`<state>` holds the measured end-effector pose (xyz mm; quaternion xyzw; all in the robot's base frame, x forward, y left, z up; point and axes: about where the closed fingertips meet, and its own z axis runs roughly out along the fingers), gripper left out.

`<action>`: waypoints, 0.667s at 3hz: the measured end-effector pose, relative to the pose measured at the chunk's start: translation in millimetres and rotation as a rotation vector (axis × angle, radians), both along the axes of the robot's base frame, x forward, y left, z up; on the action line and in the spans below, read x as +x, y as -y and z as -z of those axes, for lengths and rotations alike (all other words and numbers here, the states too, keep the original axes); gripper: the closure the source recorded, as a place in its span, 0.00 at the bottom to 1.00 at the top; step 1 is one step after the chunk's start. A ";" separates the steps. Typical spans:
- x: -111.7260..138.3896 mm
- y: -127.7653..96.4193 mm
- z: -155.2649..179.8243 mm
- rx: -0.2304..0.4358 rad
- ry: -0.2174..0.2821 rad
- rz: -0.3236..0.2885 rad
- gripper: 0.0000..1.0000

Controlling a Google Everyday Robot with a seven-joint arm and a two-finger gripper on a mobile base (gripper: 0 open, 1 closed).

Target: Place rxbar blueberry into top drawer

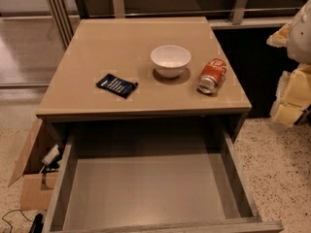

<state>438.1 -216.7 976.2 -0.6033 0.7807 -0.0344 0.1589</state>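
The rxbar blueberry (116,85), a small flat dark navy wrapper with white text, lies on the tan cabinet top (97,47), left of the middle and apart from everything else. The top drawer (146,193) is pulled out wide below the cabinet's front edge, and its grey-beige bottom shows nothing in it. My gripper (293,89) is at the right edge of the camera view, a pale yellow and white shape, off to the right of the cabinet and far from the bar. It holds nothing that I can see.
A white bowl (170,60) stands near the middle of the cabinet top. An orange-red soda can (212,76) lies on its side to the bowl's right. An open cardboard box (31,171) sits on the speckled floor left of the drawer. Metal railings run behind the cabinet.
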 end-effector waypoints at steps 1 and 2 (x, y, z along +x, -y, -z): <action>0.0 0.0 0.0 0.000 0.000 0.000 0.00; 24.8 -22.8 2.3 0.067 0.024 -0.031 0.00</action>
